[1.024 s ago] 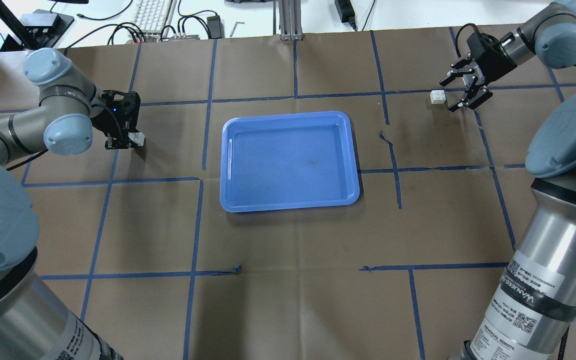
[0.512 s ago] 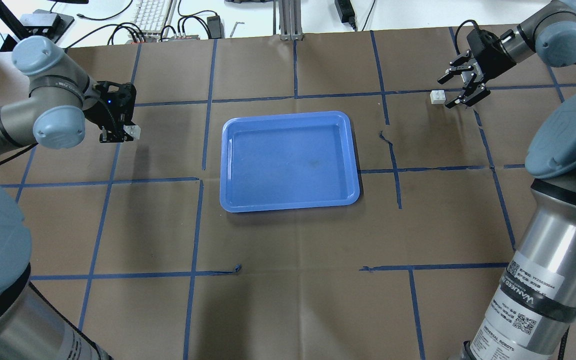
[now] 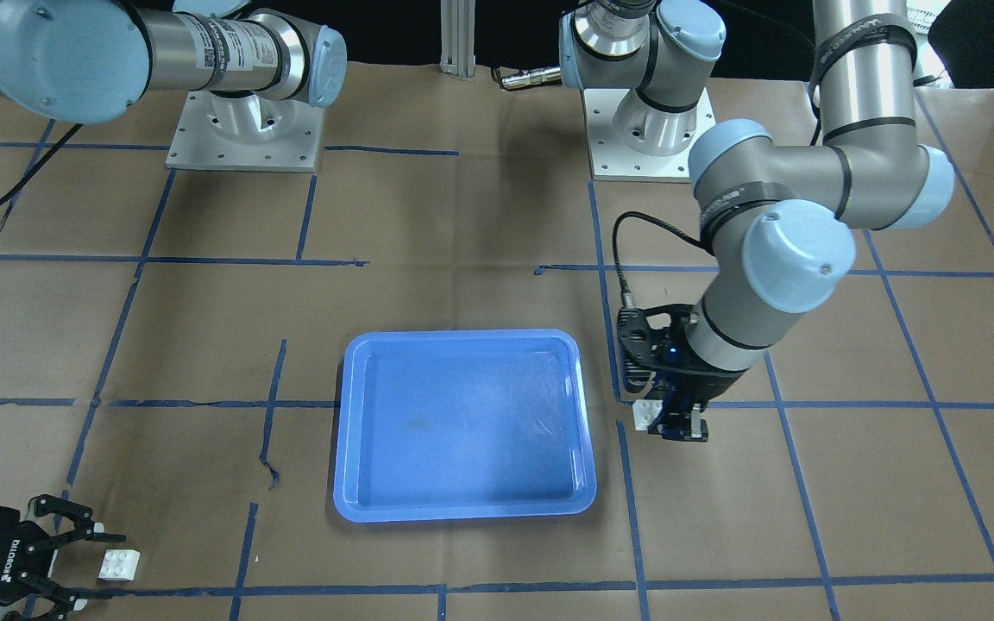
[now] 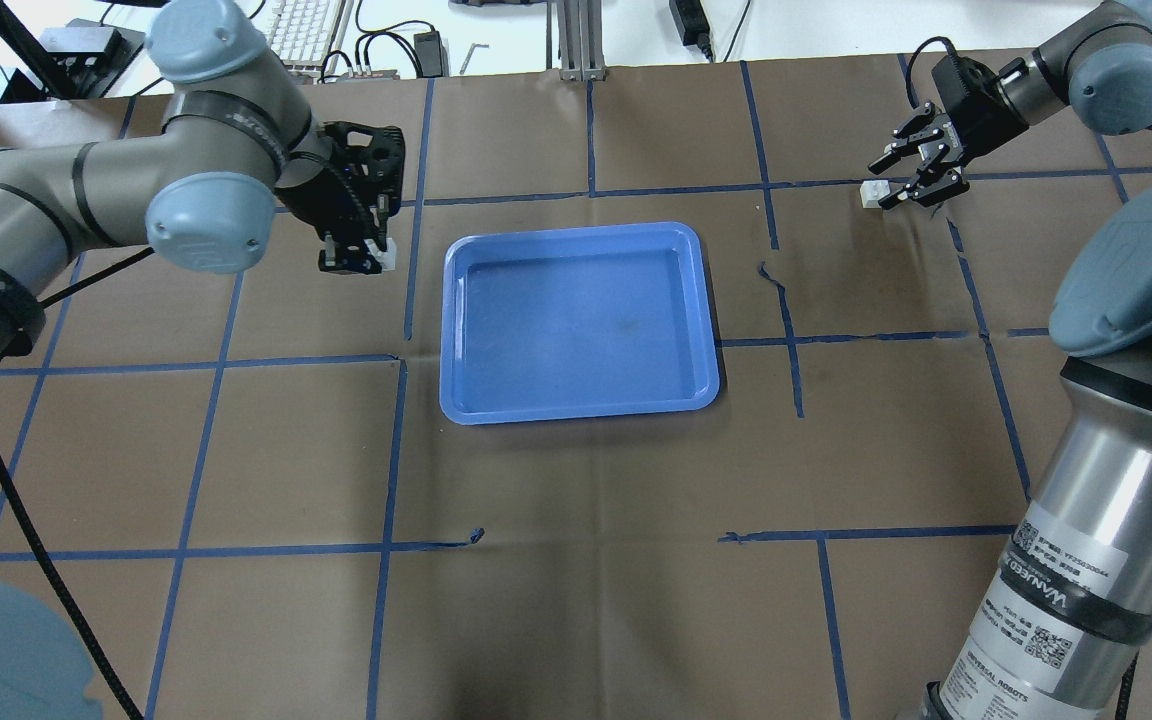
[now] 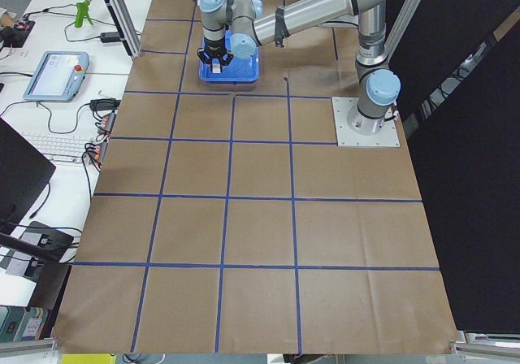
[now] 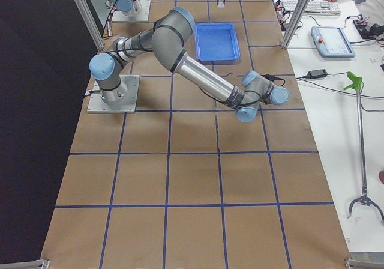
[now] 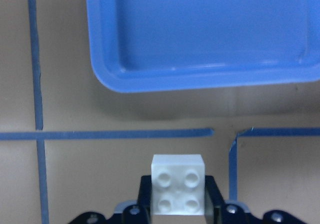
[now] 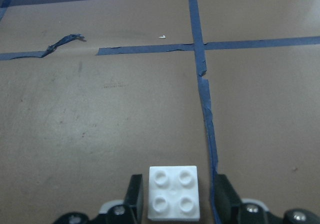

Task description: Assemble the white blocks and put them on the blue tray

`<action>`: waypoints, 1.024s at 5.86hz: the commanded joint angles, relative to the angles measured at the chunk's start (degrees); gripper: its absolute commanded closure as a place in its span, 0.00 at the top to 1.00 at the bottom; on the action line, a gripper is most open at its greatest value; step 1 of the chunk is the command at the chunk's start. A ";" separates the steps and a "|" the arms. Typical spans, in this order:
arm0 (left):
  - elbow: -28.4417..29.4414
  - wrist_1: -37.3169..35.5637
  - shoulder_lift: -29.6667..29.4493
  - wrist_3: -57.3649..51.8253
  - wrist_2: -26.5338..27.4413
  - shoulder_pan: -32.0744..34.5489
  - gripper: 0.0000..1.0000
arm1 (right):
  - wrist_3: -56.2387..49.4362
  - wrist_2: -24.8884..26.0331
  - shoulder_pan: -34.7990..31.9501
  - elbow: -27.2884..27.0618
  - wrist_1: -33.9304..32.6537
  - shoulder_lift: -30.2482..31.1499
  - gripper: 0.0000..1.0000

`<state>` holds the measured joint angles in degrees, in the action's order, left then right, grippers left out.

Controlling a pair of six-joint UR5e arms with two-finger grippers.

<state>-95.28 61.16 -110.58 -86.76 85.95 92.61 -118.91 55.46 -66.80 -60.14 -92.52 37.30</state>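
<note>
The blue tray (image 4: pixel 576 232) lies mid-table, with nothing in it; it also shows in the front view (image 3: pixel 462 512) and the left wrist view (image 7: pixel 200 81). My left gripper (image 4: pixel 356 262) is shut on one white block (image 4: pixel 385 257), held above the table just left of the tray. The block shows studs-up between the fingers in the left wrist view (image 7: pixel 178 184) and in the front view (image 3: pixel 644 415). My right gripper (image 4: pixel 883 185) is open at the far right. The other white block (image 4: pixel 872 193) rests on the table between its fingertips, with gaps on both sides (image 8: pixel 173 192).
Brown paper with a grid of blue tape covers the table. A keyboard (image 4: pixel 301 25), cables and an aluminium post (image 4: pixel 576 40) sit beyond the far edge. The two arm bases (image 3: pixel 242 129) stand at the robot's side.
My left arm has swung right with its white block, from the far left to just beside the tray. My right gripper has partly closed around the other block, not yet touching it.
</note>
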 commanded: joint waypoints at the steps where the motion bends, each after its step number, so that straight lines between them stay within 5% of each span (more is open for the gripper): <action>1: 2.54 -0.33 -4.96 8.34 -0.26 6.25 0.18 | 0.25 0.17 0.00 0.11 -0.03 0.14 0.38; 3: 3.97 -5.14 -12.44 13.95 3.84 14.76 0.17 | 0.78 0.17 0.00 0.46 -0.03 0.84 0.21; 6: 2.12 -10.09 -13.35 15.47 3.17 15.06 0.17 | 1.76 0.26 -2.10 -3.28 1.29 9.43 0.20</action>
<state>-92.72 51.85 -123.74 -72.14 89.26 107.50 -116.92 55.75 -67.87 -61.18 -91.63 43.84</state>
